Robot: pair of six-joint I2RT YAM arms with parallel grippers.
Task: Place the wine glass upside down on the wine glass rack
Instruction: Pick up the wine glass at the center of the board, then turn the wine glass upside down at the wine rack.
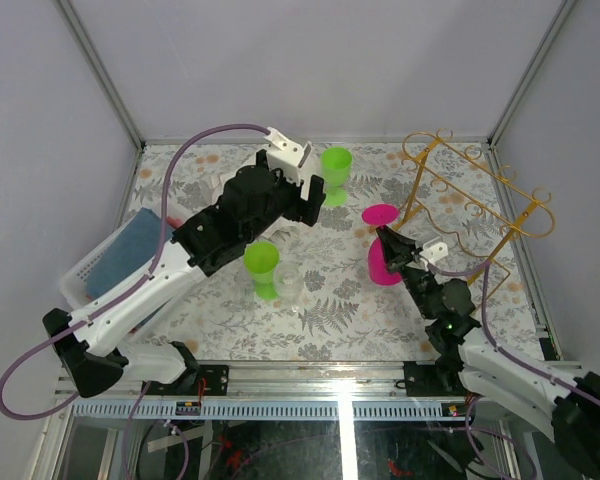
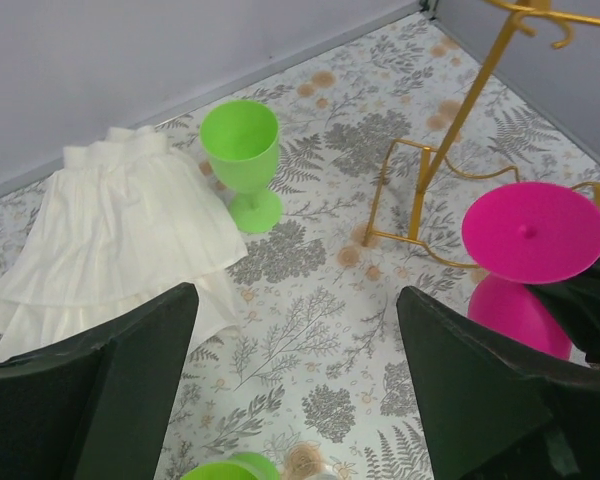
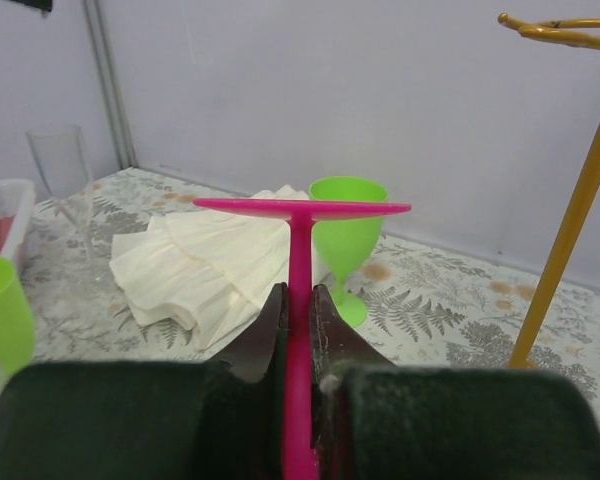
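— Status, wine glass [image 3: 299, 240]?
— Inverted, foot up, stem vertical, pinched between the right fingers [image 3: 267, 335]; right of centre in the top view. The rack [image 3: 575, 205] stands just beyond, upper right.
— And the left fingers [image 2: 130, 380]?
— Spread wide, empty, farther off. Right arm looks nearer.

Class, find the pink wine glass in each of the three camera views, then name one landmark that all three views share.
Top external: the pink wine glass is just right of centre.
Left wrist: the glass is at the right edge, its round base facing the camera.
Right wrist: the glass is dead centre, stem upright, base on top.
Shared landmark: the upright green goblet near the back wall.
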